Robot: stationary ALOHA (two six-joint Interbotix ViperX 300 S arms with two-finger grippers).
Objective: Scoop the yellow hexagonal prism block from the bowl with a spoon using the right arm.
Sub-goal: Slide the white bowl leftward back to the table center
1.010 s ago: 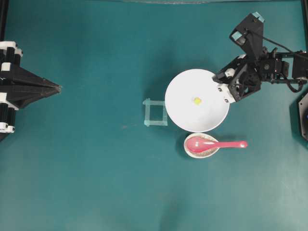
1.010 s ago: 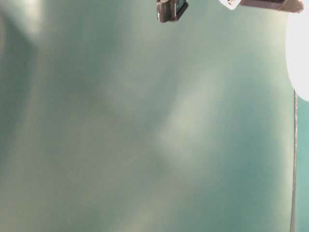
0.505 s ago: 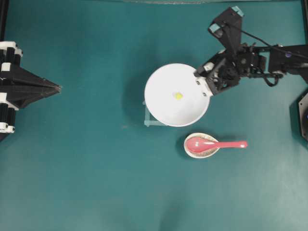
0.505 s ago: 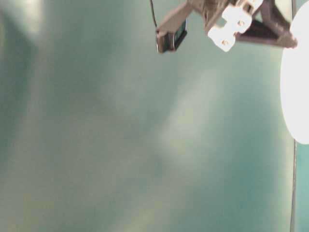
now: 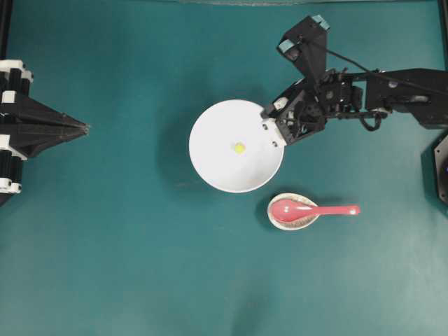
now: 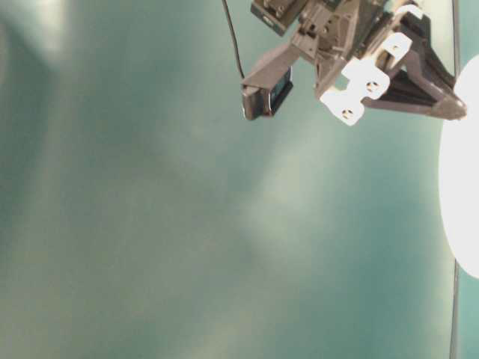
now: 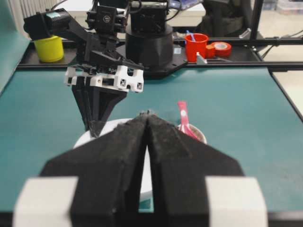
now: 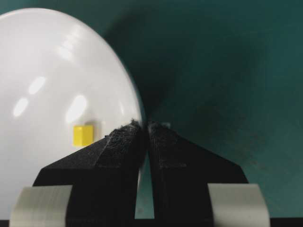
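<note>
A: What takes up most of the scene?

B: The teal table (image 5: 105, 245). On the right of the overhead view the right arm (image 5: 392, 87) reaches in toward the middle, while the left gripper (image 5: 82, 128) sits parked at the far left edge, its two jaws pressed together on nothing.

A: And the bowl?

B: The white bowl (image 5: 217, 161) stands near the table's middle. The right gripper (image 5: 275, 134) is pinched on the bowl's rim at its upper right; the wrist view shows one finger (image 8: 113, 156) inside the rim and the other outside, with the thin white wall between them.

A: Where's the spoon?

B: The pinkish-red spoon (image 5: 315, 209) lies just below the bowl's lower right, apart from it. Its scoop rests in a small speckled spoon rest (image 5: 302, 222) and the handle sticks out to the right. No gripper touches it.

A: The block?

B: The yellow hexagonal prism block (image 5: 239, 148) sits on the bowl's floor, about at its centre, near the inner finger but not touching it.
</note>
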